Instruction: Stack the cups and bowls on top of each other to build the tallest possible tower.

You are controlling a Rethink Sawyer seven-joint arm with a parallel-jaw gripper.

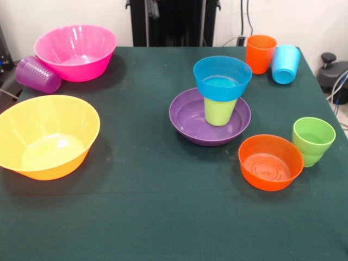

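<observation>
Gripper only partly visible in the front view, at the top edge in front of the dark pedestal, so whether the tool is apart or together cannot be told.

Hidden/cut off: the lime cup's (219, 111) rim is covered by the blue bowl (222, 77) sitting on it; its base is probably down in the purple bowl (209, 117), but the contact is hard to make out. The yellow bowl (48, 136) is cut at the left edge.

Tower (217, 98): purple bowl on the table (163, 217) near centre, lime cup in it, blue bowl upright on top, tilted slightly.

Other containers, all empty: pink bowl (76, 51) far left, upright. Purple cup (38, 74) lying on its side just beside it. Orange bowl (270, 162) near right, green cup (313, 140) upright, touching or just beside it. Orange cup (260, 53) upright at far right; light blue cup (285, 63) lying tipped against it.
</observation>
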